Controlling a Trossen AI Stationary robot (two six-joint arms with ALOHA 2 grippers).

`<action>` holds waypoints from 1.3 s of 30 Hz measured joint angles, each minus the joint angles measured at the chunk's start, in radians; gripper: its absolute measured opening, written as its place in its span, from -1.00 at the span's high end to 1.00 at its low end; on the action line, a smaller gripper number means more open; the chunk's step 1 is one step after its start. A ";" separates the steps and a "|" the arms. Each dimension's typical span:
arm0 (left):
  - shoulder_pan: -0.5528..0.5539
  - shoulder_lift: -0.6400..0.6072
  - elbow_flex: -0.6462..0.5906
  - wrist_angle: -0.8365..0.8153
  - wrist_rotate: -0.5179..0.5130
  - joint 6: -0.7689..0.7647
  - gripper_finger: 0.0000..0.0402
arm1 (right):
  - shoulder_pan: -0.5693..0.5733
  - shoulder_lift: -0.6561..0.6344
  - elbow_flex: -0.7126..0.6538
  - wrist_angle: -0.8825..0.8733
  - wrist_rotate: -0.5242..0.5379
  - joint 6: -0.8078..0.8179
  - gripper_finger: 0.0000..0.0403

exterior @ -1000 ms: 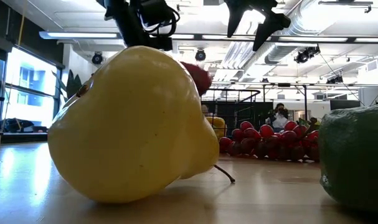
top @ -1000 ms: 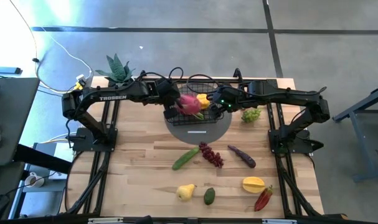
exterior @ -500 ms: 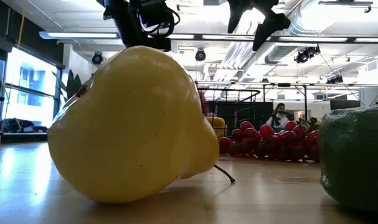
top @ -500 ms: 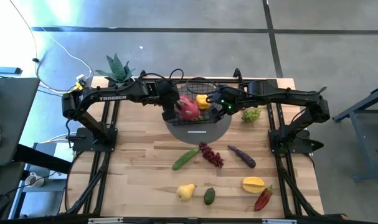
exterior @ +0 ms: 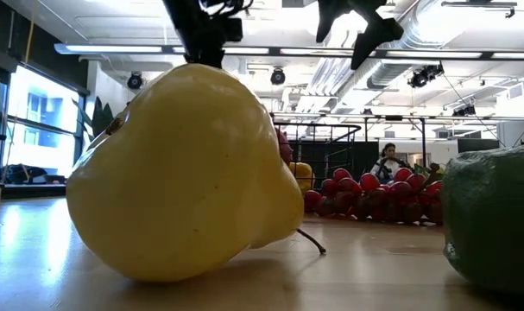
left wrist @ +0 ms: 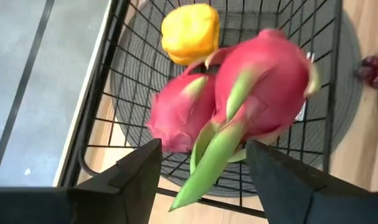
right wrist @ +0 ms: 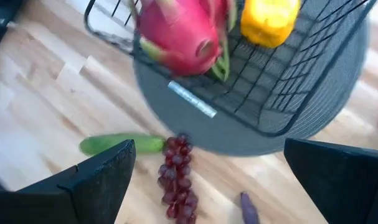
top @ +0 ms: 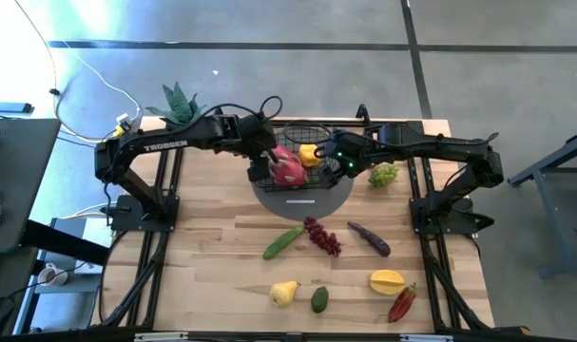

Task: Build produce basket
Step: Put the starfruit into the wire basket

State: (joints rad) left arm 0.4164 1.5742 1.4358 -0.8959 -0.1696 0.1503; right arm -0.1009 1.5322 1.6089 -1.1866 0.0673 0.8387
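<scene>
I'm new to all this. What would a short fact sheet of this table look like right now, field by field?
basket: black wire basket on a round grey mat, far middle of the table
in basket: two pink dragon fruits, one yellow fruit
left gripper: open, just above the dragon fruits, holding nothing
right gripper: open, at the basket's other side
on table: cucumber, purple grapes, green grapes, pear, starfruit, chilli
</scene>
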 joint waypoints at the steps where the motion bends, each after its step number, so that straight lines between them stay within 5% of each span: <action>1: 0.000 0.000 0.014 -0.013 0.000 -0.005 -0.14 | 0.003 0.000 0.000 -0.002 -0.008 0.000 -0.95; 21: -0.099 -0.088 0.064 -0.192 0.084 -0.078 -0.09 | 0.167 0.000 -0.163 -0.116 -0.074 0.107 -0.95; 39: -0.331 -0.226 -0.180 -0.075 0.132 -0.382 -0.09 | 0.379 -0.001 -0.379 -0.134 -0.124 0.260 -0.95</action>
State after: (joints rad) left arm 0.0857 1.3482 1.2560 -0.9711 -0.0379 -0.2322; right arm 0.2780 1.5314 1.2301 -1.3202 -0.0568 1.0984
